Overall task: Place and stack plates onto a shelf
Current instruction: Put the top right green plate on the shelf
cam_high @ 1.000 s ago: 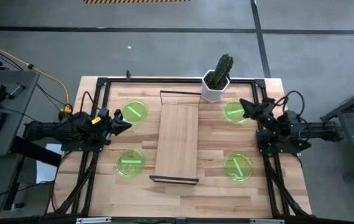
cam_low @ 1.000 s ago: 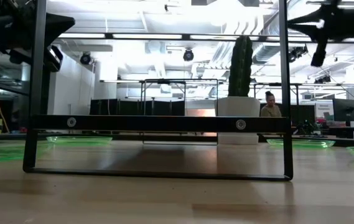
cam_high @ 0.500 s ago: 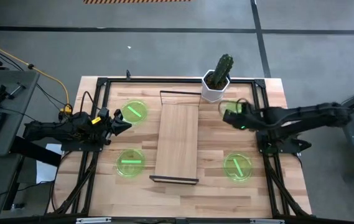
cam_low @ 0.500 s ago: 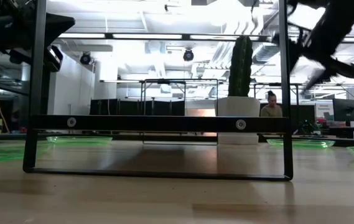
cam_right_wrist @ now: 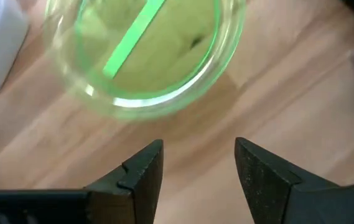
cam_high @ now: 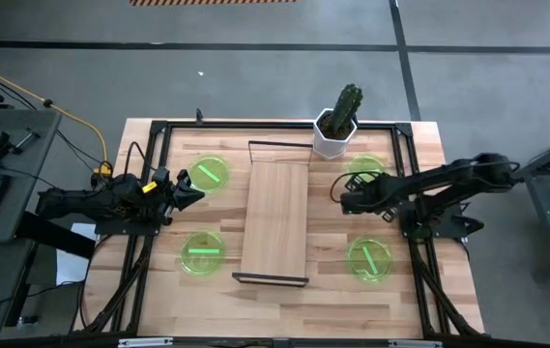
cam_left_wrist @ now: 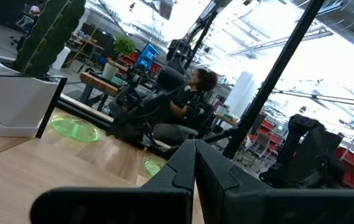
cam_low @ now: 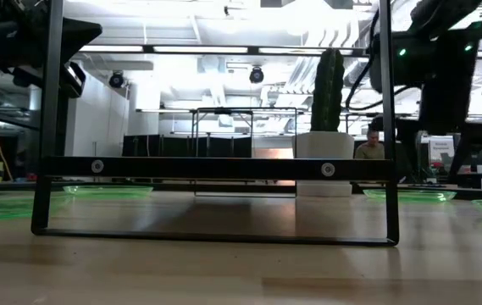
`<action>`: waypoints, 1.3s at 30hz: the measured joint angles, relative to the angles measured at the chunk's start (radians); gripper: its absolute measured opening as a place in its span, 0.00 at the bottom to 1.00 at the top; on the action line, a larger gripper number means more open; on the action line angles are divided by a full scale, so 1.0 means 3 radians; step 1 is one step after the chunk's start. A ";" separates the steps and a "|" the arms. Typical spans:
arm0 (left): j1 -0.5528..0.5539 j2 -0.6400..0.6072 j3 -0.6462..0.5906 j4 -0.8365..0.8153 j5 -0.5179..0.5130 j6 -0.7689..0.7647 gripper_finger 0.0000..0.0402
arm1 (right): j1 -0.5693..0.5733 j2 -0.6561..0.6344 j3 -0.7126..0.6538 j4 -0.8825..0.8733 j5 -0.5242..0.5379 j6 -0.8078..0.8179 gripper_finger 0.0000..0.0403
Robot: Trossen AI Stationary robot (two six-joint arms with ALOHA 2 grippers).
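Several green plates lie flat on the tabletop on both sides of the shelf (cam_high: 276, 220): far left (cam_high: 210, 173), near left (cam_high: 202, 252), near right (cam_high: 369, 259) and far right (cam_high: 362, 166). My right arm partly covers the far-right one. My right gripper (cam_high: 343, 200) hangs open above the bare wood between that plate and the near-right one. In the right wrist view its fingers (cam_right_wrist: 198, 158) point down at the table just short of the plate's rim (cam_right_wrist: 149, 50). My left gripper (cam_high: 195, 193) waits shut between the two left plates, holding nothing.
A cactus in a white pot (cam_high: 337, 126) stands at the far edge, close to the far-right plate and the shelf's far end. A black frame (cam_high: 159, 130) runs around the tabletop. A person sits in the room beyond the table (cam_low: 368, 144).
My right gripper has come down from above the far-right plate to just on its near side. It has tipped down toward the table and opened. The plates and the shelf have stayed in place.
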 joint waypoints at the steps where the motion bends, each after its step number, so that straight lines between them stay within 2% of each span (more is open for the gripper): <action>1: 0.0000 0.0000 0.0000 0.0000 0.0000 0.0000 0.00 | -0.0050 0.0036 0.0000 -0.0015 0.0031 -0.0002 0.45; 11: 0.0000 0.0001 0.0000 0.0000 0.0000 0.0000 0.00 | -0.0444 0.0209 -0.0001 -0.0183 0.0129 -0.0059 0.45; 23: 0.0000 0.0000 0.0000 0.0000 0.0000 0.0000 0.00 | -0.0817 0.0457 -0.0001 0.0408 0.0123 -0.0568 0.45; 31: 0.0000 0.0000 0.0000 0.0000 0.0000 0.0000 0.00 | -0.0811 0.0473 -0.0001 0.0422 -0.0086 -0.0712 0.45; 39: 0.0000 0.0000 0.0000 0.0000 0.0000 0.0000 0.00 | -0.0666 0.0121 -0.0001 0.0029 -0.0042 -0.0795 0.45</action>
